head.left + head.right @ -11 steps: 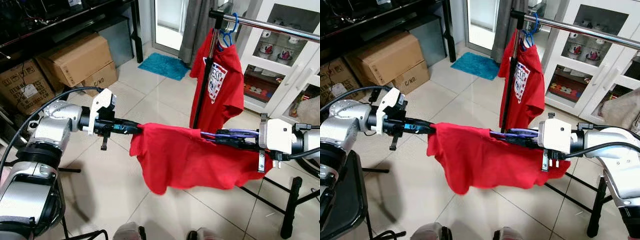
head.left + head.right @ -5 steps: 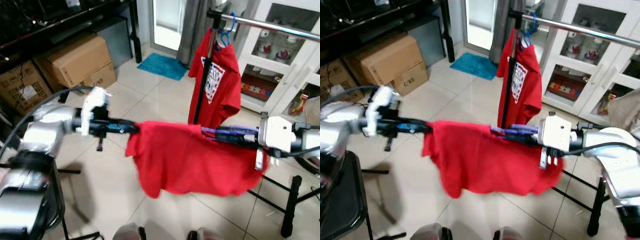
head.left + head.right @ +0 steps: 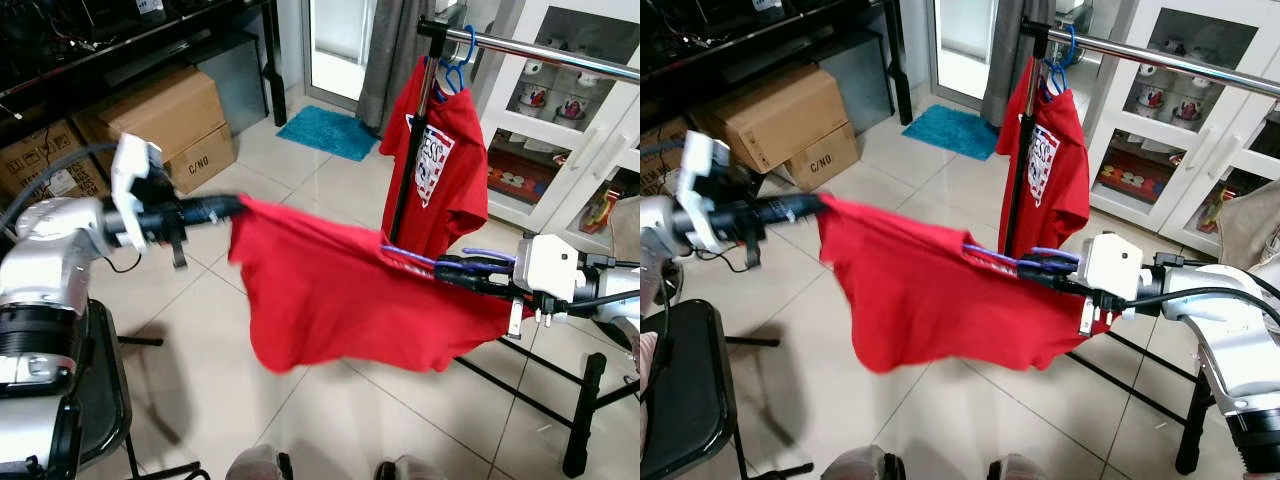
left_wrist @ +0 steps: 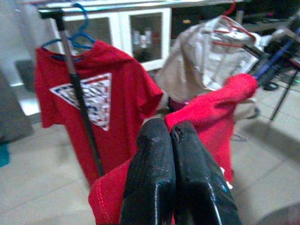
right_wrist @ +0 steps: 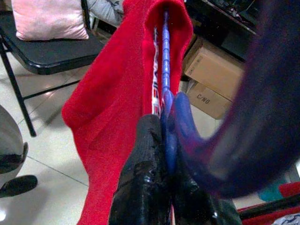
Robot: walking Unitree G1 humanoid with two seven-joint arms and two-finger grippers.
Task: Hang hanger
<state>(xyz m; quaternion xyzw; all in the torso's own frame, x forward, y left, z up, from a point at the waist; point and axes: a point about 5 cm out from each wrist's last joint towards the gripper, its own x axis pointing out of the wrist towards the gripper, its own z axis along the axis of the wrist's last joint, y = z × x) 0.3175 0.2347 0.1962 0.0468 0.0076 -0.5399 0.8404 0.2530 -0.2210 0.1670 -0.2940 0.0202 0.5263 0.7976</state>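
A red shirt (image 3: 320, 290) is stretched in the air between my two grippers. My left gripper (image 3: 232, 207) is shut on the shirt's edge at the left; in the left wrist view its fingers (image 4: 159, 187) pinch red cloth (image 4: 220, 103). My right gripper (image 3: 445, 270) is shut on a purple hanger (image 3: 410, 258) that runs inside the shirt's collar, and this hanger (image 5: 165, 70) shows against the fingers (image 5: 145, 187). Beyond them a metal rail (image 3: 560, 55) carries another red shirt (image 3: 435, 170) on a blue hanger (image 3: 458, 60).
Cardboard boxes (image 3: 150, 115) stand at the back left beside a blue mat (image 3: 330, 132). A black chair (image 3: 680, 390) is low on my left. A white glass-door cabinet (image 3: 570, 130) stands behind the rail, and the rack's black foot (image 3: 585, 410) crosses the tiles at right.
My left gripper has swung left and upward with the shirt's edge, pulling the cloth wider and tauter. My right gripper holds the hanger in nearly the same place.
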